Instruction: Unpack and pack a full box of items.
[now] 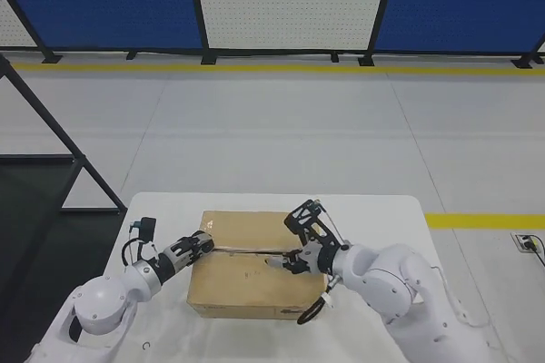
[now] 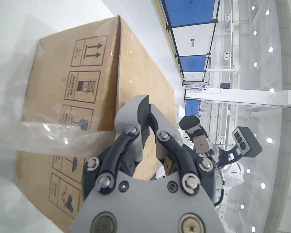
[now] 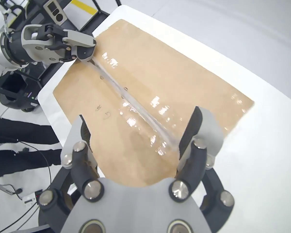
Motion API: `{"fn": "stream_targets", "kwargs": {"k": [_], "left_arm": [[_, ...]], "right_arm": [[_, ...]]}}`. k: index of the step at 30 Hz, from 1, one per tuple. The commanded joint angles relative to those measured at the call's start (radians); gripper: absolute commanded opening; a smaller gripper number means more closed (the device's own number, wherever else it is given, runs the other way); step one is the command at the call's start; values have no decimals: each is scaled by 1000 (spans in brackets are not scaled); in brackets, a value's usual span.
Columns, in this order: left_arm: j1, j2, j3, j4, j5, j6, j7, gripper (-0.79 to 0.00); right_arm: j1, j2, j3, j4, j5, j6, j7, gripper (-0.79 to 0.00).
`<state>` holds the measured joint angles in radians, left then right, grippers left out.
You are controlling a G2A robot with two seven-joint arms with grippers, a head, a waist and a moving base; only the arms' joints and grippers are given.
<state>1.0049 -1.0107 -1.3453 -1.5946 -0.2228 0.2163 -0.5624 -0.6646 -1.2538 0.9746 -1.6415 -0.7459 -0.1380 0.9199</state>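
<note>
A closed brown cardboard box [image 1: 254, 281] [image 2: 140, 56] [image 3: 160, 73] lies on the white table [image 1: 372, 213]. A strip of clear tape [image 3: 135, 105] [image 1: 245, 251] is lifted off the box's top seam and stretched taut across it. My left gripper [image 1: 203, 243] [image 2: 148, 120] [image 3: 86, 54] sits at the box's left top edge, shut on one end of the tape. More loose clear tape [image 2: 46, 134] hangs by the box's printed side. My right gripper [image 1: 288, 263] [image 3: 140, 129] [image 2: 195, 132] hovers open over the right part of the box top, the tape's other end close by one finger [image 3: 196, 124].
A black metal rack [image 1: 36, 136] stands off the table's left side. Bare white table shows right of the box [image 3: 269, 122] and at the back [image 1: 282, 201]. Grey floor with a yellow line [image 1: 490, 220] lies beyond.
</note>
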Motion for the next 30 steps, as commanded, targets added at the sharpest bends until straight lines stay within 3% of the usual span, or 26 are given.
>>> {"fn": "stream_targets", "kwargs": {"k": [1,10,15,19,24,30], "left_arm": [[-2,-1,3,3,-1,0,1,-785],[-8,-5,5,8,0,1,4,-785],[-12,-7,11,8,5,4,-1,-785],[-14,-9,13,10,7,3,-4,-785],[-13,-11,14,9,8,5,-2,-785],[-13,-12,13,8,11,6,-2,-785]], "right_arm": [[51,-10,-40,45,-4,7,21,-785],[51,-10,-40,45,-4,7,21,-785],[-32,0,20,-24,-51,61,-125,-785],[-63,1,21,-59,-69,56,-146,-785],[68,-32,-79,94,35,-16,-57,-785],[223,-94,-207,269,106,-64,-106,-785]]}}
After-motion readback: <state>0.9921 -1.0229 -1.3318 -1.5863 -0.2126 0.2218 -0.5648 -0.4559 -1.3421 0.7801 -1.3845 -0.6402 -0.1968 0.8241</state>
